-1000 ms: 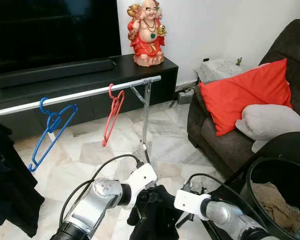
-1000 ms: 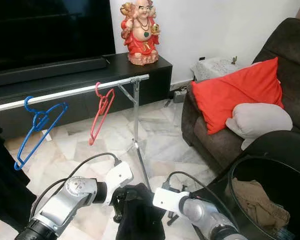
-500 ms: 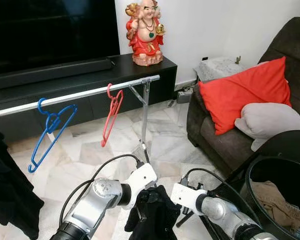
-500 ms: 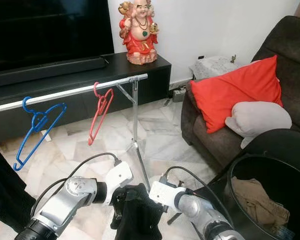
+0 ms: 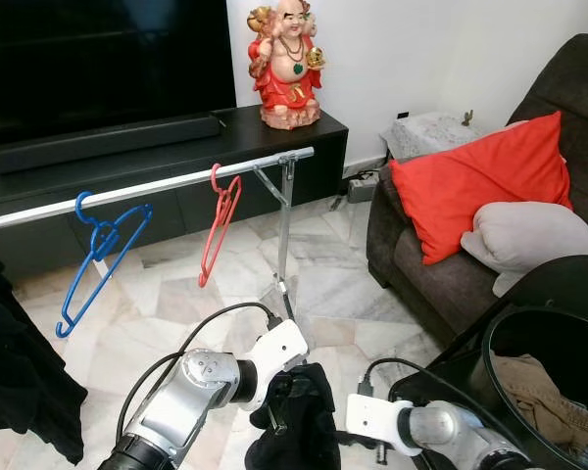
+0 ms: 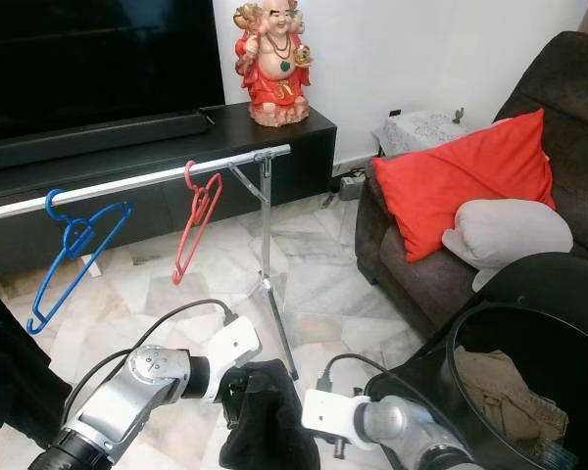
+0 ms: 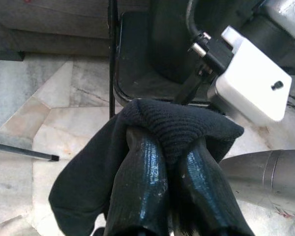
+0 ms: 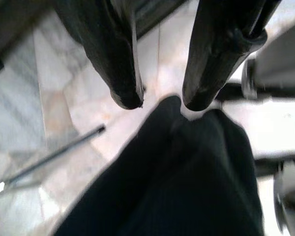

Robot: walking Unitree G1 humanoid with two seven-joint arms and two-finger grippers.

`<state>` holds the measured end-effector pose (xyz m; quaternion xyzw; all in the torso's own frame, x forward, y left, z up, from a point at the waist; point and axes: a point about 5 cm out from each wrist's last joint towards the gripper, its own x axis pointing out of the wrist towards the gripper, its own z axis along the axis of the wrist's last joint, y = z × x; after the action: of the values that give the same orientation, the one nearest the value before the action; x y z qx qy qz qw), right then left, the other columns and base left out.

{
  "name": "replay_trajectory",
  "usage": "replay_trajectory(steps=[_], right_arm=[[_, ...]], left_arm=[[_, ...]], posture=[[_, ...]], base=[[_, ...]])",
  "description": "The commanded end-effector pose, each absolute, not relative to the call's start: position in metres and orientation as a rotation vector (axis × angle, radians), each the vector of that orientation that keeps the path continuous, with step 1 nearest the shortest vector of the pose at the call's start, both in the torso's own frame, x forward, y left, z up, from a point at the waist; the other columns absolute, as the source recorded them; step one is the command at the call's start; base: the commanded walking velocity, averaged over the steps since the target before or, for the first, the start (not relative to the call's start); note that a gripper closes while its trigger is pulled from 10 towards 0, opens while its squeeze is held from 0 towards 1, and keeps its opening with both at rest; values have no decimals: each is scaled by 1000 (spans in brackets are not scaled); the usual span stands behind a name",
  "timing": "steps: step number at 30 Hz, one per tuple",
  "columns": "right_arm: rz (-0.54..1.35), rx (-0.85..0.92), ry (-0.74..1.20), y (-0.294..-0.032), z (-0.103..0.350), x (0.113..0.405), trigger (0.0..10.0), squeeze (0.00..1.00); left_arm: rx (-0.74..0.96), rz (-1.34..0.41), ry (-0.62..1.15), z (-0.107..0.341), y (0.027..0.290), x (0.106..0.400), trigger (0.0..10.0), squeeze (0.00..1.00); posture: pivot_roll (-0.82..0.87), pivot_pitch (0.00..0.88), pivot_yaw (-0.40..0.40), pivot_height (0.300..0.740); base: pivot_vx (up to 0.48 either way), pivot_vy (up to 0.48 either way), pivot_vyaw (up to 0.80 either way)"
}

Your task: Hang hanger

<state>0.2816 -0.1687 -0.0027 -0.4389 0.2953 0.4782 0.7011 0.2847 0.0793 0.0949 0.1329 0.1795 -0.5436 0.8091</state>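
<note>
Left gripper (image 7: 164,147) clamped on a bunched black knitted garment (image 5: 299,421), low above the marble floor. Right gripper (image 8: 160,101) fingers apart, just beside the cloth. Best to lift clear, then carry toward the silver clothes rail (image 5: 176,182) bearing the red plastic hanger (image 5: 219,235) and blue plastic hanger (image 5: 96,259).

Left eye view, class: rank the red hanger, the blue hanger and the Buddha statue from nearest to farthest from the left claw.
1. Red hanger, on the rail ahead of the left claw.
2. Blue hanger, on the rail to the robot's left; close to the red one.
3. Buddha statue, on the black cabinet beyond.
</note>
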Motion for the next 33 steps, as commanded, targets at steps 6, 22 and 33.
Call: replay_trajectory(steps=[6,22,33], right_arm=[[1026,-911,637,-170,7,291,10000,0],[1395,-591,556,-157,35,272,10000,1000],[1395,-591,556,-157,35,272,10000,1000]], left_arm=[[282,-1176,361,100,77,285,0,0],[267,-1147,365,98,78,288,0,0],[267,-1147,365,98,78,288,0,0]], posture=[[79,44,-1,740],[69,39,-1,740],[69,39,-1,740]], base=[[0,0,0],[0,0,0],[0,0,0]])
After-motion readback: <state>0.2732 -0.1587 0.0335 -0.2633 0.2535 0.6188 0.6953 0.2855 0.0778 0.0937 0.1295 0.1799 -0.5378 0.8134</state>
